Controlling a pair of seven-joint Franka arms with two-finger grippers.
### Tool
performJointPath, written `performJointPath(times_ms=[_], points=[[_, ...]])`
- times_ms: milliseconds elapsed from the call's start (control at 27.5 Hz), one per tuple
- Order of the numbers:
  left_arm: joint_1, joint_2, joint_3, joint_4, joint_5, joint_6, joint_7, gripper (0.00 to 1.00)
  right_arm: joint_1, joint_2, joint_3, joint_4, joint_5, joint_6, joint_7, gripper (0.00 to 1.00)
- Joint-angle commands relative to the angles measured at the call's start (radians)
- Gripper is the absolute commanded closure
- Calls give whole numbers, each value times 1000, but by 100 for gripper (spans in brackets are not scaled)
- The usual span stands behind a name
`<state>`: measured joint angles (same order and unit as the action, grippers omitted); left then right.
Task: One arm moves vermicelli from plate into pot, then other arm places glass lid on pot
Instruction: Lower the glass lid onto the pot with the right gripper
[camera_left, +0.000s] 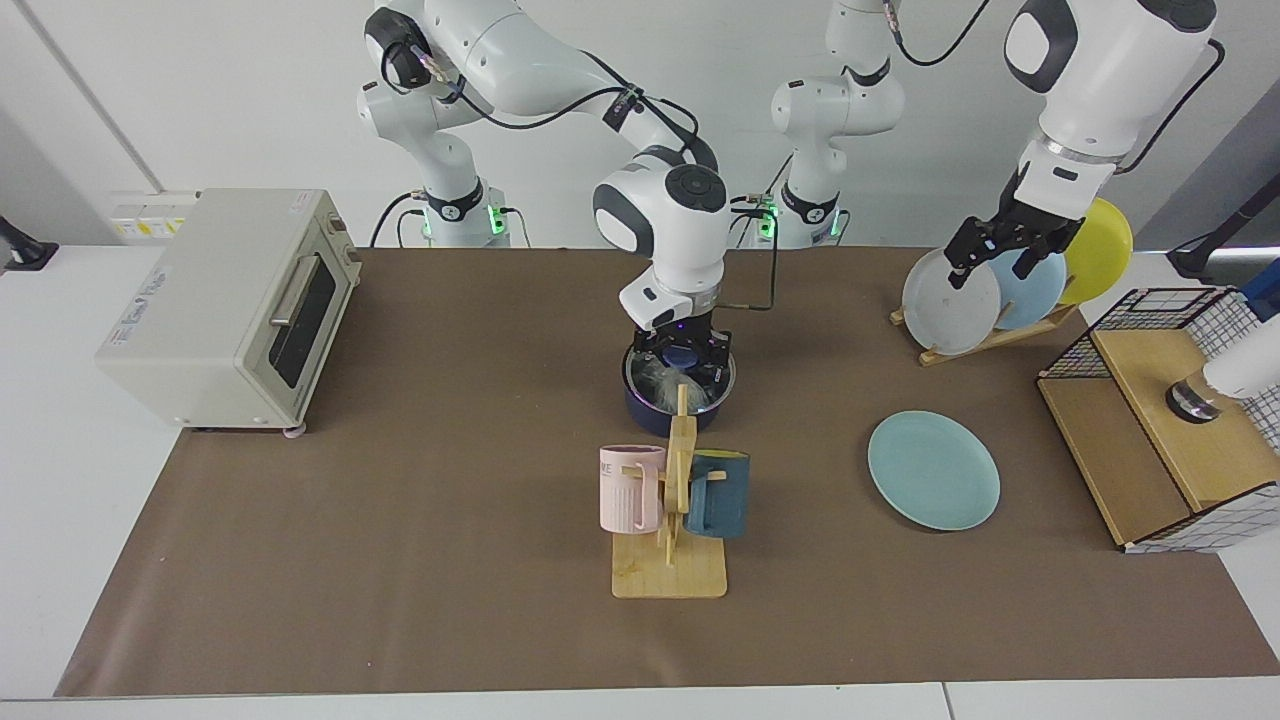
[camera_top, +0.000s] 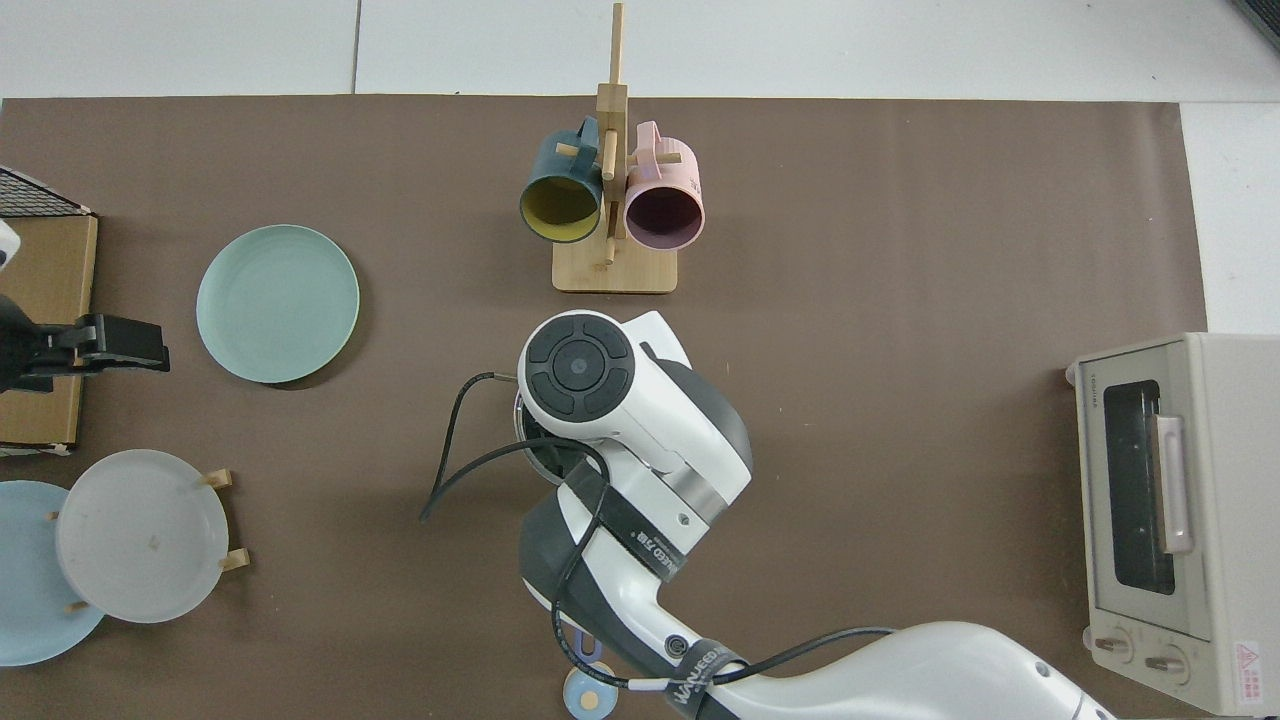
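Brown paper (camera_left: 400, 560) covers my table, with a white wall behind. From the facing view, my right gripper (camera_left: 682, 362) is down on the pot (camera_left: 650, 408), and its fingers sit close on each side of the blue knob (camera_left: 681, 355) of the glass lid (camera_left: 642, 372). The lid rests on the pot's rim. I can see the vermicelli (camera_left: 660, 378) through the glass — a pale fluffy clump inside the pot. A wooden mug stand (camera_left: 672, 540) is just in front of the pot, with a pink mug (camera_left: 630, 490) and a dark teal mug (camera_left: 718, 495) hanging on it. The plate (camera_left: 933, 470) lies flat and bare, well apart from the pot. My left gripper (camera_left: 1003, 258) waits up high by the dish rack (camera_left: 990, 335), its fingers spread apart and holding nothing. A toaster oven (camera_left: 225, 305) stands far on the other side.

From the top view, my right arm's big white wrist (camera_top: 625, 405) covers the pot, so only a thin bit of rim (camera_top: 520, 415) peeks out. The plate (camera_top: 278, 303) is off to one side, and my left gripper (camera_top: 120, 345) is near it at the edge — I cannot tell its fingers from here. The mug stand (camera_top: 612, 200) and the toaster oven (camera_top: 1165, 520) show too.
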<state>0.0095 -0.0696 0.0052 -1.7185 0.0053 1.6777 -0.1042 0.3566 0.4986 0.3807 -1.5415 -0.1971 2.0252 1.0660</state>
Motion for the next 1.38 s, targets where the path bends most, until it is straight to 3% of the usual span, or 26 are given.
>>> performJointPath(times_ms=[0,400,436,473,509,545,764,1127,1345], points=[[-2,-3,-1,10,13,-16,-5,0,-19,1,10,-2,2,-31,11,100],[-2,-3,-1,8,13,-16,-5,0,-18,3,9,-2,18,-36,8,100],[-2,-3,-1,8,13,-16,-5,0,-19,3,9,-2,19,-36,8,87],[-2,-3,-1,10,13,-16,-5,0,-19,3,9,-2,19,-34,8,59],[-2,-3,-1,10,13,-16,-5,0,-21,5,9,-2,22,-31,8,23],[-2,-3,-1,8,13,-16,-5,0,-22,5,7,-2,21,-31,8,0],[-2,-3,-1,10,13,-16,-5,0,-22,5,7,7,22,-48,6,0],[-3,-3,-1,10,13,-16,-5,0,-22,-12,12,126,18,-215,6,0],[-3,-3,-1,10,13,-16,-5,0,-25,-55,9,132,19,-232,-9,0]])
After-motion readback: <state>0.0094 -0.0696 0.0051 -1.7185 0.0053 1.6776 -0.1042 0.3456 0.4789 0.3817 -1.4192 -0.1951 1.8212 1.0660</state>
